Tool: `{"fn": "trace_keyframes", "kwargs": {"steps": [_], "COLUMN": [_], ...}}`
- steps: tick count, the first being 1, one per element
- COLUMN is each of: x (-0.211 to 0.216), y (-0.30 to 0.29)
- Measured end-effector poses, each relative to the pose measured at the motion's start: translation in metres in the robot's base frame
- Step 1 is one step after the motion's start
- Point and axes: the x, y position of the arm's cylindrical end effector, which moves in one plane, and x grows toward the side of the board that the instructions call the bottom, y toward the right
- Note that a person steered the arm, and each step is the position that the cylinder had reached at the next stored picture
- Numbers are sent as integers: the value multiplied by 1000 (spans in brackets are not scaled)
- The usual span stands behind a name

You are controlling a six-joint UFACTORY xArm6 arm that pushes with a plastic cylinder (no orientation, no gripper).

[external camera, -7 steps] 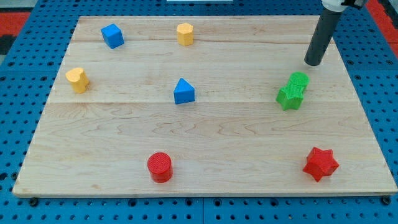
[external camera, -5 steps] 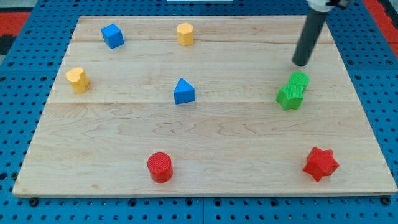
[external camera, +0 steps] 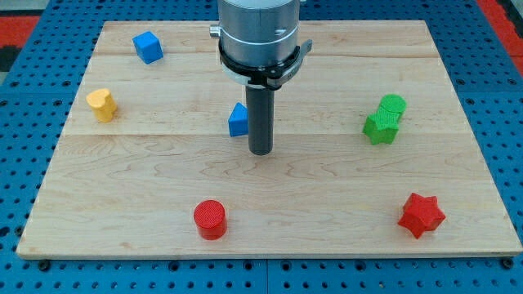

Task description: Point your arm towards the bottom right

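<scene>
My tip [external camera: 260, 151] rests on the wooden board [external camera: 327, 188] near its middle, just right of and below the blue triangle block [external camera: 238, 120], which the rod partly hides. A red star block [external camera: 422, 215] lies at the view's bottom right, far from the tip. A red cylinder [external camera: 210, 219] lies at the bottom, left of centre. A green star block [external camera: 380, 127] and a green cylinder [external camera: 393, 105] touch each other at the right.
A blue cube [external camera: 147, 46] sits at the top left. A yellow heart-like block [external camera: 101, 104] sits at the left. The arm's body [external camera: 257, 37] hides the yellow block at the top centre. Blue pegboard [external camera: 498, 98] surrounds the board.
The rod has moved from the top right, above the green blocks, left and down to the board's middle beside the blue triangle. The arm now covers the top yellow block. No block has moved.
</scene>
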Motion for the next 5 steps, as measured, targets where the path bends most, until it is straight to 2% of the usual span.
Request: {"fn": "trace_keyframes", "kwargs": {"steps": [1, 2, 3, 4, 5], "x": [0, 23, 58, 94, 76], "y": [8, 44, 58, 42, 97]}}
